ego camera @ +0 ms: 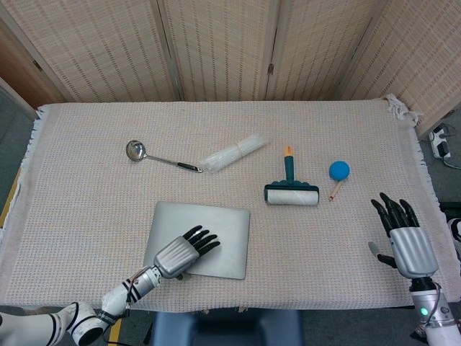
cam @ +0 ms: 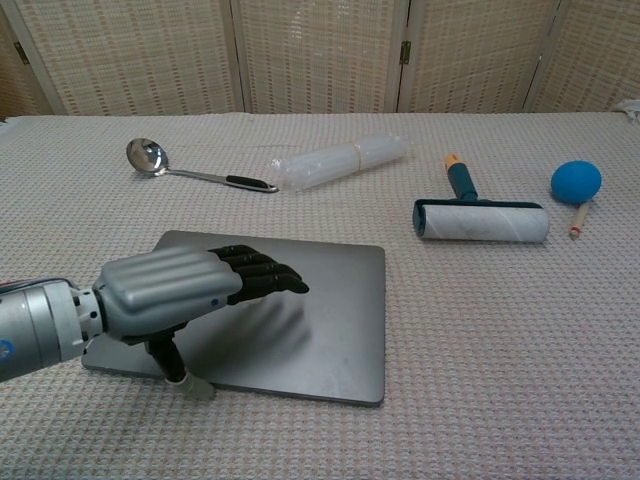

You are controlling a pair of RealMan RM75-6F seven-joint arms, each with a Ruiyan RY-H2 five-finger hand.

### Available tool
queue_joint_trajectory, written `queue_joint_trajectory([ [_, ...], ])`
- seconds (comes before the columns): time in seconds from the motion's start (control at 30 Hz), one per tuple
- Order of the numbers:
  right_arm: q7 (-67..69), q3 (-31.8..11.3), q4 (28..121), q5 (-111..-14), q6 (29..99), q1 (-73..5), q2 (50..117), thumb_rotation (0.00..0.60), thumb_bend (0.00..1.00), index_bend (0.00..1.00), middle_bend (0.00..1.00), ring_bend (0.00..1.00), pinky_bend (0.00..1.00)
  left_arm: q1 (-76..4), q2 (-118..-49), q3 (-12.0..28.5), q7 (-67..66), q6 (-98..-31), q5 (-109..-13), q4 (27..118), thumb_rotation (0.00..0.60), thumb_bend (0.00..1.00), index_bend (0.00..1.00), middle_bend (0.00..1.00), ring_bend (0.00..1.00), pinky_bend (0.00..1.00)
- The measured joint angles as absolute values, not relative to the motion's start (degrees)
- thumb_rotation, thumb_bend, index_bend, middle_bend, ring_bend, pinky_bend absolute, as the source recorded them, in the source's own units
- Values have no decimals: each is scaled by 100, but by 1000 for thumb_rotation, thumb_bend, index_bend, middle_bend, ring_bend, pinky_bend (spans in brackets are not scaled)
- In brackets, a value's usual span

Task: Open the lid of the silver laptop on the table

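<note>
The silver laptop (cam: 265, 315) lies flat and closed on the cloth-covered desk (ego camera: 86, 166), close to its near edge and somewhat toward its left side, with the lid's front lip facing the robot. The left hand (cam: 190, 290) hovers low over the near-left part of the lid, palm down, fingers stretched forward and slightly apart, holding nothing; its thumb (cam: 170, 365) points down at the front edge, seemingly touching or just off the lip, though the chest view does not settle which. The step in hand looks like getting a purchase under the lid's front edge. To do it well, the thumb tip should catch only the lid's lip, not the base, nearer the middle of the front edge than the corner, so the lid rises evenly. The fingers should stay light on top: pressing down would fight the lift. The base may slide on the cloth or tilt up with the lid, so the lift should be slow. The right hand (ego camera: 403, 238) hovers near the desk's right edge, well apart from the laptop, fingers spread and empty; it could steady the base if needed.
</note>
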State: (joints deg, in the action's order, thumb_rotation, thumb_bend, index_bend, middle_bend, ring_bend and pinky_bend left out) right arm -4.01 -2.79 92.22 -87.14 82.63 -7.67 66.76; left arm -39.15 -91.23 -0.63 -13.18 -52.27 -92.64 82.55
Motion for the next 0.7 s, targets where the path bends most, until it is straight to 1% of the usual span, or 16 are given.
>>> queue_joint_trajectory([
  [0.27, -408, -282, 9215, -8703, 8274, -748, 6679, 600, 323, 0, 13, 92, 0, -3919, -9175, -90, -1264, -5324, -9210, 8129, 600, 166, 50, 94, 14, 0],
  [0.3, -406, -281, 9214, -8702, 8270, -747, 6682, 600, 323, 0, 13, 92, 0, -3916, -9178, -96, -1251, -5344, -9213, 8118, 600, 190, 54, 94, 15, 0],
  [0.37, -403, -279, 9210, -8703, 8264, -746, 6688, 600, 323, 0, 13, 90, 0, -3910, -9190, -111, -1202, -5393, -9226, 8078, 600, 276, 66, 94, 23, 0],
  [0.43, -405, -276, 9209, -8710, 8262, -747, 6691, 600, 322, 0, 13, 87, 0, -3905, -9207, -127, -1136, -5433, -9243, 8019, 600, 330, 74, 97, 30, 0],
  [0.7, -406, -262, 9219, -8758, 8284, -736, 6702, 600, 322, 0, 13, 89, 0, -3853, -9339, -173, -801, -5782, -9395, 7666, 600, 442, 126, 154, 74, 0],
])
